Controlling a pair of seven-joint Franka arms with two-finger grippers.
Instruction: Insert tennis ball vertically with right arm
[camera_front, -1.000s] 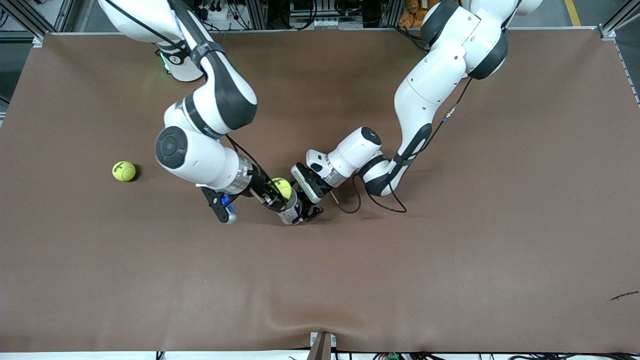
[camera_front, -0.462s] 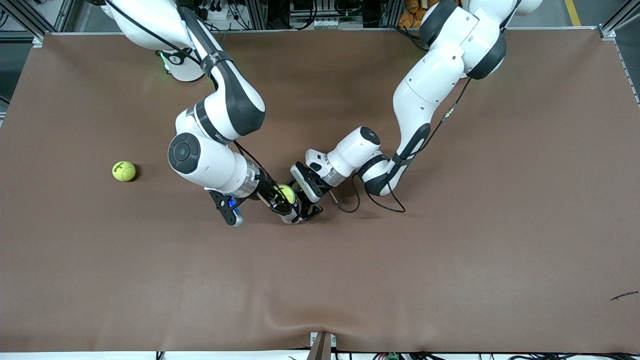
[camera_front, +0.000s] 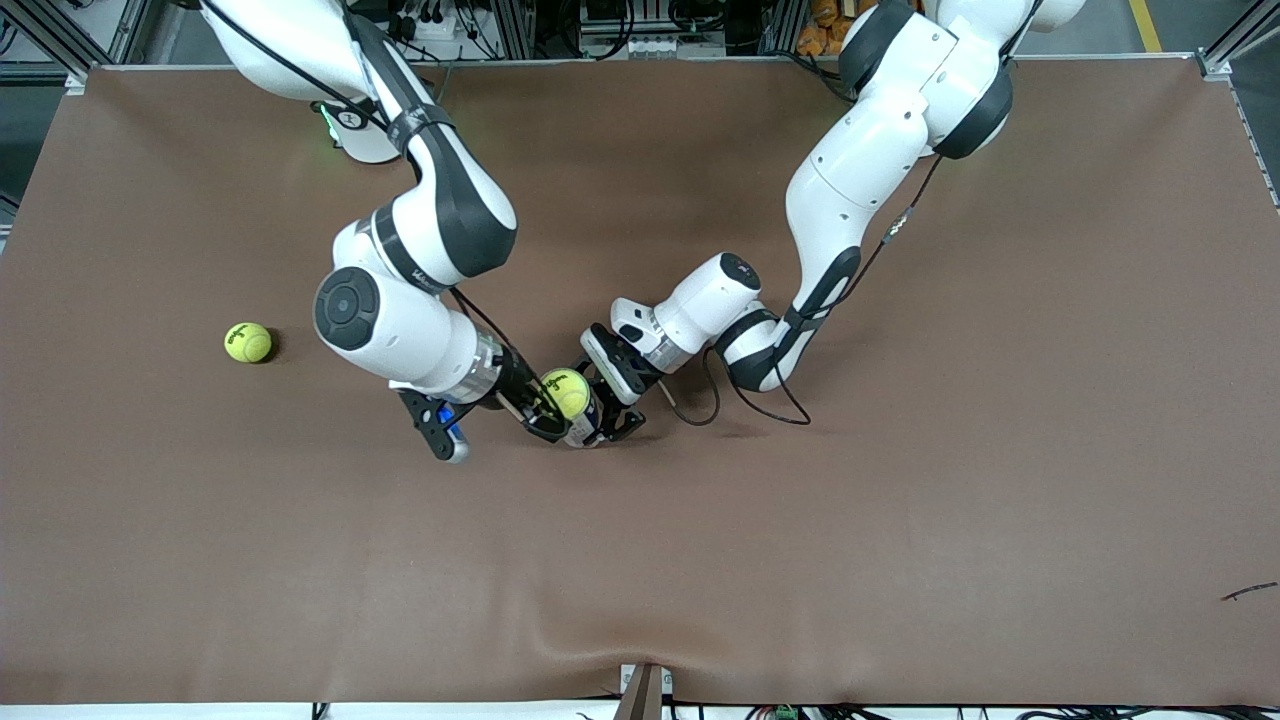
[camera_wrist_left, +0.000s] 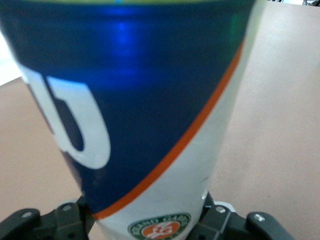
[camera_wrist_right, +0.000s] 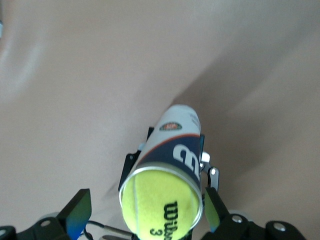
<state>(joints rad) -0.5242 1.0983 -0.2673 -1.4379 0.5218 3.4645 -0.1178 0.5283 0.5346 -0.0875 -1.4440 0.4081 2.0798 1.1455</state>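
Note:
A yellow tennis ball (camera_front: 565, 392) sits in the open mouth of an upright blue-and-white ball can (camera_front: 585, 428) at mid-table. In the right wrist view the ball (camera_wrist_right: 162, 207) fills the can's rim (camera_wrist_right: 172, 150). My right gripper (camera_front: 545, 408) hovers over the can, open, with its fingers (camera_wrist_right: 80, 212) apart on either side of the ball. My left gripper (camera_front: 612, 420) is shut on the can low on its body. In the left wrist view the can (camera_wrist_left: 145, 115) fills the picture, with my left gripper (camera_wrist_left: 145, 227) clamped round its base.
A second tennis ball (camera_front: 247, 342) lies on the brown table cover (camera_front: 900, 500) toward the right arm's end. A cable (camera_front: 720, 405) loops on the table beside the left wrist.
The right gripper brought the ball down onto the can's mouth, then its wrist drew back a little toward the right arm's end. The ball stays in the mouth. The left arm held still.

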